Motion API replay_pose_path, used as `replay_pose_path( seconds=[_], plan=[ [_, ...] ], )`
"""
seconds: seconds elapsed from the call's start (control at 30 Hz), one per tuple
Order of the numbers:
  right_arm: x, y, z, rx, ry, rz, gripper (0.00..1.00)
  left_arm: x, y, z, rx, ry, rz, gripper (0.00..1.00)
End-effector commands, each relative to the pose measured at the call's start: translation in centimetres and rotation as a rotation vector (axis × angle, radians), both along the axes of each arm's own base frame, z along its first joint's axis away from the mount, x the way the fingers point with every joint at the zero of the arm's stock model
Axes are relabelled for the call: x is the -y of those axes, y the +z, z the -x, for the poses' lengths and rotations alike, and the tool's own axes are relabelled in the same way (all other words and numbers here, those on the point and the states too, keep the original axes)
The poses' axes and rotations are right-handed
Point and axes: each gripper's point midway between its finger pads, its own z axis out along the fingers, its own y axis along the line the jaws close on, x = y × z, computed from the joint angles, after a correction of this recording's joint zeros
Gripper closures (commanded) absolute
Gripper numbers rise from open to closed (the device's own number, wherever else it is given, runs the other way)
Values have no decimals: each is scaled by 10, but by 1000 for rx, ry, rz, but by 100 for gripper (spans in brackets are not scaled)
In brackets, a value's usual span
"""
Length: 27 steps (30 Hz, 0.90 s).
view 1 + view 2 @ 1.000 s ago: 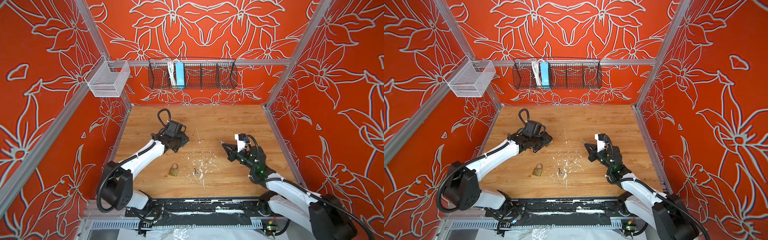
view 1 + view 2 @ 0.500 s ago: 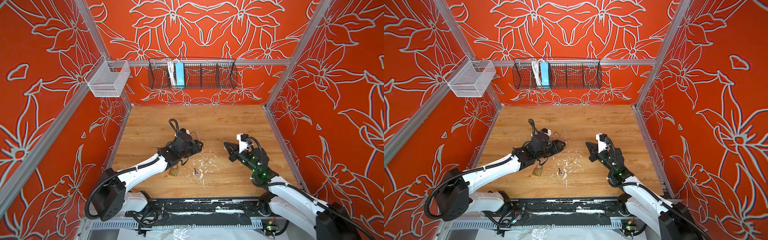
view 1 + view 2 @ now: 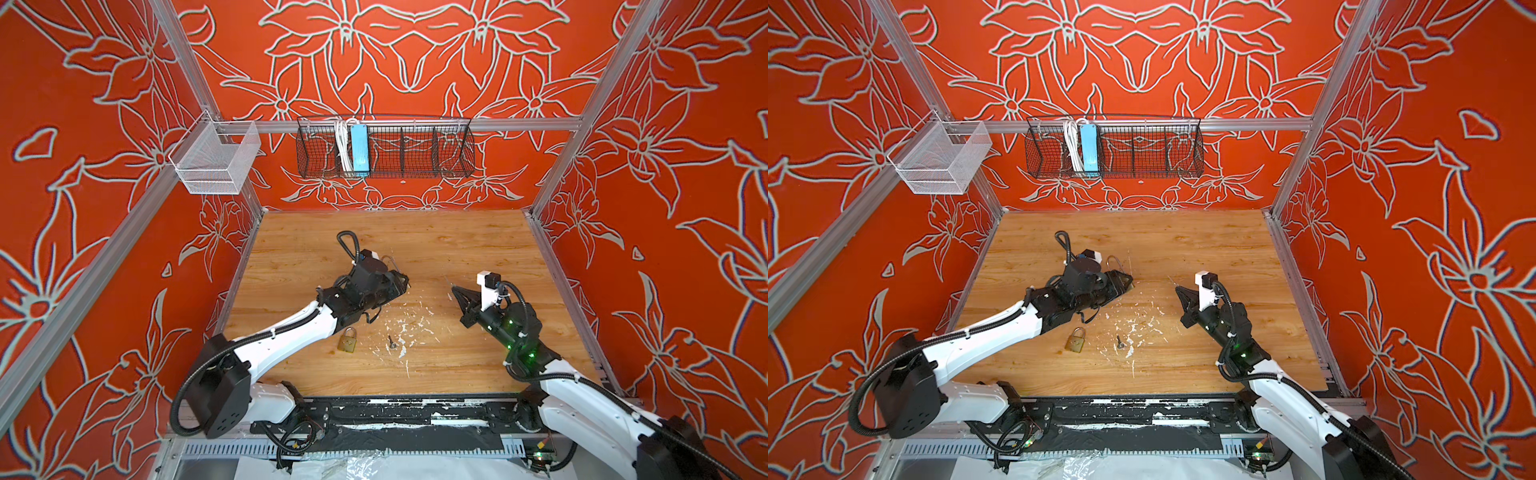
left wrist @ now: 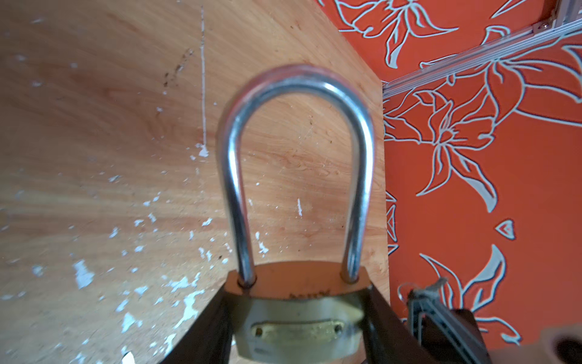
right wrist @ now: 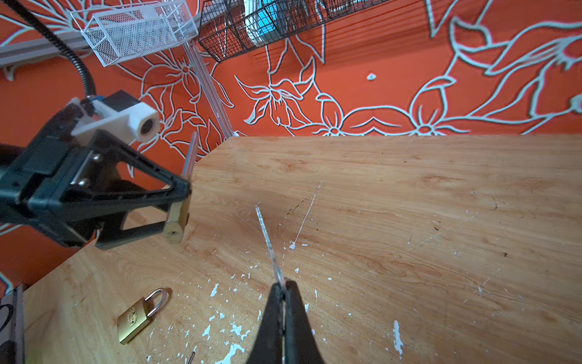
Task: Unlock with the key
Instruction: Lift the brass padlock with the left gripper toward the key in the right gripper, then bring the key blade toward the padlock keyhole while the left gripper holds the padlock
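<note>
Left gripper (image 3: 401,284) is clamped on the brass body of a padlock (image 4: 299,327), one finger (image 4: 201,331) on each narrow side, and holds it in the air above the middle of the wooden table (image 3: 457,241). The steel shackle (image 4: 233,176) stands out past the fingertips with both legs seated in the body, so the lock is closed. In the right wrist view the bottom end of the body faces toward the other arm, and a small round keyhole (image 5: 172,233) shows in it.

Right gripper (image 3: 455,289) is pinched tight on a key (image 5: 267,239). It grips the head, and the thin blade sticks straight out from the closed tips. The blade points roughly toward the held lock, but its tip is well apart from the keyhole, with bare table between them. In both top views the two grippers face each other across the middle of the table, the left a little farther back.

Nearer the front edge, a second padlock (image 3: 348,340) lies flat on the wood, closed, just in front of the left arm. A loose key (image 3: 391,341) lies near it on its right, among white paint flecks (image 3: 409,328). Neither gripper touches these two.
</note>
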Motion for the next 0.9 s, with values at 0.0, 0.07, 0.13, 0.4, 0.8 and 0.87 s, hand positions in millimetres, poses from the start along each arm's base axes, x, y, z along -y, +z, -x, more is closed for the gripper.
replay_pose_path(
  seconds=[0.0, 0.07, 0.13, 0.4, 0.8, 0.87],
  plan=[
    [0, 4, 0, 31, -3, 7, 100, 36, 33, -22, 102, -102, 42, 100],
    [-2, 4, 1, 31, 8, 4, 100, 48, 20, -31, 61, -104, 48, 100],
    [-2, 4, 2, 33, 10, -7, 100, 61, 11, -39, 52, -121, 88, 100],
    [-9, -6, -6, -20, 15, -22, 100, 63, -4, -54, 78, -26, 229, 100],
    [-36, -33, -20, -170, 66, 14, 100, 54, -14, -38, 43, 52, 391, 100],
    [-44, -38, -22, -195, 88, 17, 100, 53, -11, -37, 48, 52, 392, 100]
  ],
)
